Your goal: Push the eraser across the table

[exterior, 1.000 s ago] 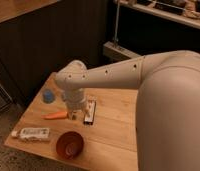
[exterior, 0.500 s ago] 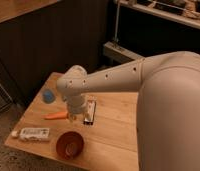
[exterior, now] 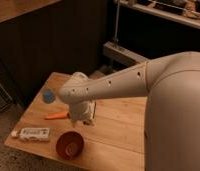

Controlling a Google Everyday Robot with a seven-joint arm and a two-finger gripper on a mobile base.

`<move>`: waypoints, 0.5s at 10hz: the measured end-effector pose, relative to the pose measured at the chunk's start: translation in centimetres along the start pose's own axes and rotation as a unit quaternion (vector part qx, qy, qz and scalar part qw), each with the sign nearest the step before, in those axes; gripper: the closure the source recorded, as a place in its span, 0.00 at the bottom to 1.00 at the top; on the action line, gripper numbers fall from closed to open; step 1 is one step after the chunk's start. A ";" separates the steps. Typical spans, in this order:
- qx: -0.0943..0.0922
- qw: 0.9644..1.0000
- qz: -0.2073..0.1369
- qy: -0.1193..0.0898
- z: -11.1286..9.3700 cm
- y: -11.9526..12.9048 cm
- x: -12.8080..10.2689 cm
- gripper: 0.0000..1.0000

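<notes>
The eraser (exterior: 95, 112) is lying near the middle of the desk (exterior: 124, 127). Only a narrow dark edge of it is being shown, since the rest is being hidden behind the gripper (exterior: 85, 119). The gripper is being held on the eraser's carrot-facing side, at the end of the long pale arm (exterior: 118, 81) reaching in from the right of the view. The jaws are standing spread wide, and nothing is being pinched between them, so far as can be seen. That suits a push, it is being judged: an open gripper beside the block offers a flat side to shove with, and no grasp is being called for. Whether contact is already being made cannot be told.

An orange carrot (exterior: 57, 115) is lying just beside the gripper, away from the eraser. A small blue object (exterior: 48, 96) is sitting farther back toward the desk's edge. A white tube (exterior: 34, 133) is lying near the front corner, and a red-brown bowl (exterior: 69, 145) is sitting at the front edge. These things are all being grouped on one side, so a push away from them, over the bare planks, is being judged the safer line. A push the other way would be risking the carrot being swept along.
</notes>
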 end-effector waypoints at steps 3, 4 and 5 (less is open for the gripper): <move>0.000 1.000 -0.003 0.001 1.1 -0.4 0.6 0.35; 0.002 1.000 -0.006 0.000 1.3 -0.3 0.5 0.35; 0.003 1.000 -0.008 0.001 1.7 -0.1 0.4 0.38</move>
